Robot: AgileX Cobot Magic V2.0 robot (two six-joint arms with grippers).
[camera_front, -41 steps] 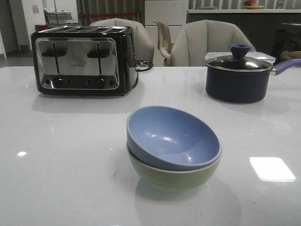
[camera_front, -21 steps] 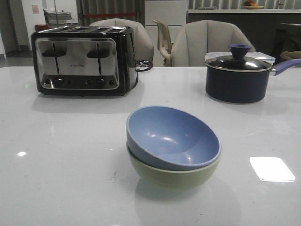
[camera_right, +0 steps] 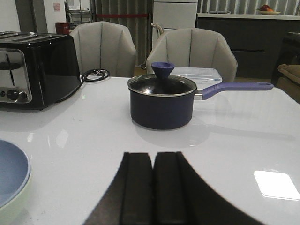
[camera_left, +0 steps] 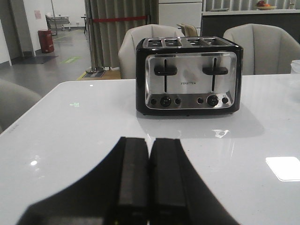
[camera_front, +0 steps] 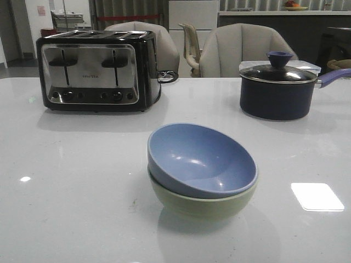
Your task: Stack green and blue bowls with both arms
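Note:
The dusty blue bowl (camera_front: 202, 160) sits tilted inside the pale green bowl (camera_front: 200, 205) on the white table, near the front middle in the front view. Both rims also show at the edge of the right wrist view: blue bowl (camera_right: 10, 171), green bowl (camera_right: 14, 206). Neither arm shows in the front view. My left gripper (camera_left: 149, 143) is shut and empty, low over the table facing the toaster. My right gripper (camera_right: 153, 157) is shut and empty, beside the bowls and facing the saucepan.
A black and chrome toaster (camera_front: 96, 70) stands at the back left. A dark lidded saucepan (camera_front: 277, 90) with a purple handle stands at the back right. Grey chairs (camera_front: 241, 49) line the far edge of the table (camera_front: 71, 181).

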